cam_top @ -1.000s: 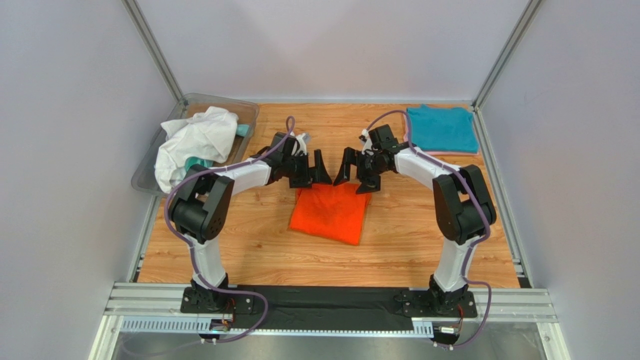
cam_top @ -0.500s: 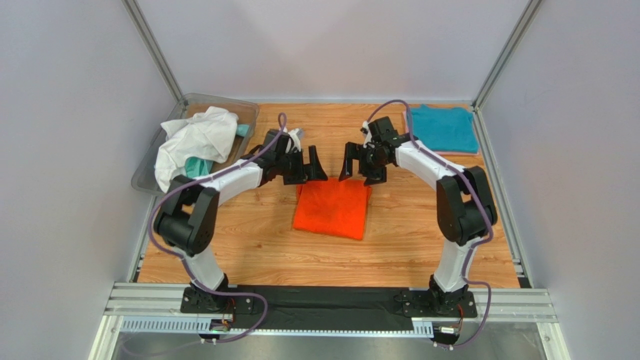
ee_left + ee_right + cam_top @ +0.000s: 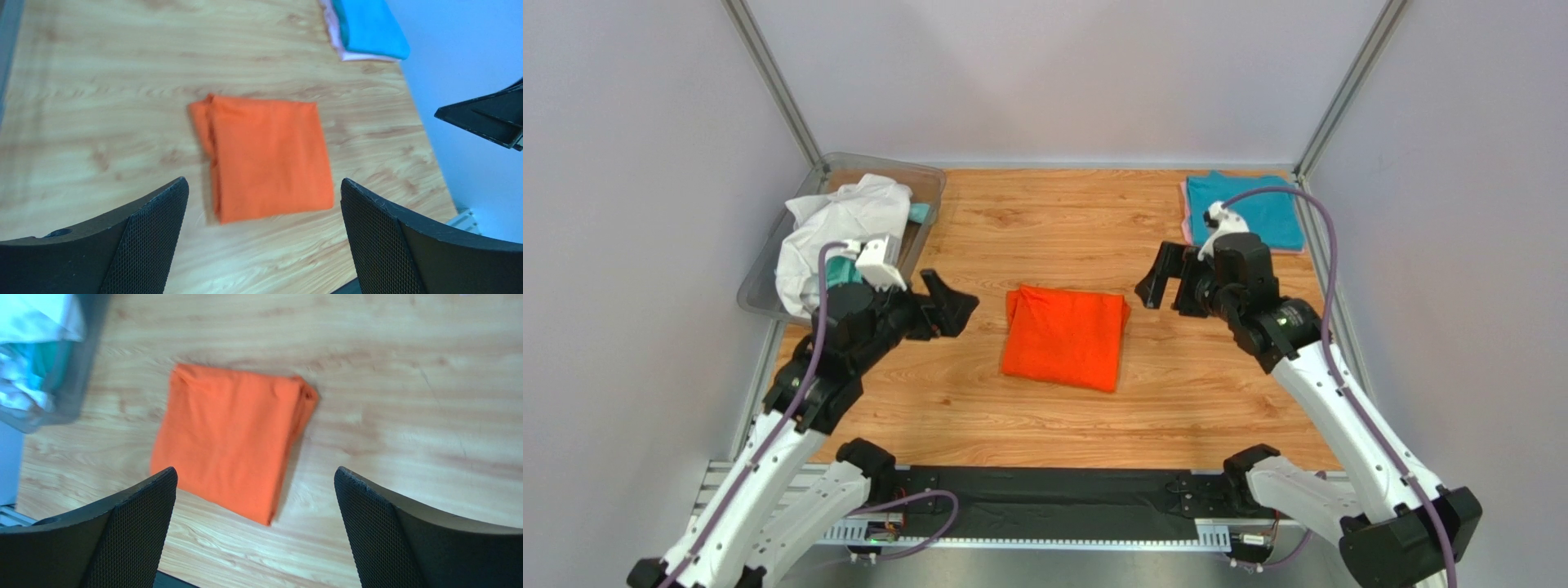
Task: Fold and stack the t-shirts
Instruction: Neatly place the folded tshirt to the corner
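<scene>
A bright orange t-shirt (image 3: 1065, 336) lies folded into a rectangle at the middle of the table; it also shows in the left wrist view (image 3: 265, 156) and the right wrist view (image 3: 230, 437). A folded teal t-shirt (image 3: 1247, 210) lies on a pink one at the back right corner, also in the left wrist view (image 3: 370, 27). A white t-shirt (image 3: 838, 230) and a teal one (image 3: 847, 267) are heaped in the bin. My left gripper (image 3: 946, 306) is open and empty, left of the orange shirt. My right gripper (image 3: 1166, 282) is open and empty, right of it.
A clear plastic bin (image 3: 764, 272) stands at the back left, over the table's edge. Grey walls close in the table on three sides. Bare wooden table (image 3: 940, 392) lies in front of the orange shirt.
Both arms have pulled back from the far edge of the orange shirt and swung outward, left gripper to the left, right gripper to the right. The shirt lies folded and let go.
</scene>
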{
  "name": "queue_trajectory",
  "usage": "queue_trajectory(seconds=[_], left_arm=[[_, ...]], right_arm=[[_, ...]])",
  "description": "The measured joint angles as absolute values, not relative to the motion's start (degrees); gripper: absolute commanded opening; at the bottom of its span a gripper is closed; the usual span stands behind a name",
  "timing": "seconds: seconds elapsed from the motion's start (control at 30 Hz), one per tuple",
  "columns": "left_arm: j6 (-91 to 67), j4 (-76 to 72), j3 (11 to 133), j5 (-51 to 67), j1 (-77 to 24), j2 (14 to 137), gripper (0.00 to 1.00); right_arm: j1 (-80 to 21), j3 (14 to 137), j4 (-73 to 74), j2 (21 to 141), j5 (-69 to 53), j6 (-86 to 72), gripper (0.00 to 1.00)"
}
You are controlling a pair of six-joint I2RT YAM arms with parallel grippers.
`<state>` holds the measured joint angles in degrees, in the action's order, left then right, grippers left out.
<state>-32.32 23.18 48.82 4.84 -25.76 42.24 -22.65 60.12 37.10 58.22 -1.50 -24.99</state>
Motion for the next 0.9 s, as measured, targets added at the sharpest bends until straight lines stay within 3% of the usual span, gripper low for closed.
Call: queue_trajectory(seconds=[0.17,0.43,0.63,0.9], left_arm=[[-34.3,33.6,40.0,-1.1,-25.7,30.8,1.00],[-37.2,40.6,35.9,-4.1,-25.7,27.8,1.00],[-37.4,41.0,35.9,-4.1,-25.7,29.2,1.00],[-37.7,41.1,35.9,-4.1,-25.7,28.8,1.00]], right_arm=[[-22.6,50.6,36.6,61.7,-3.8,-26.8,1.00],[-24.7,47.7,31.5,73.0,-6.9,-29.7,0.98],[-28.5,52.1,28.8,86.8,-6.5,-30.3,0.90],[-32.2,56.3,27.7,96.0,-3.7,-30.9,0.70]])
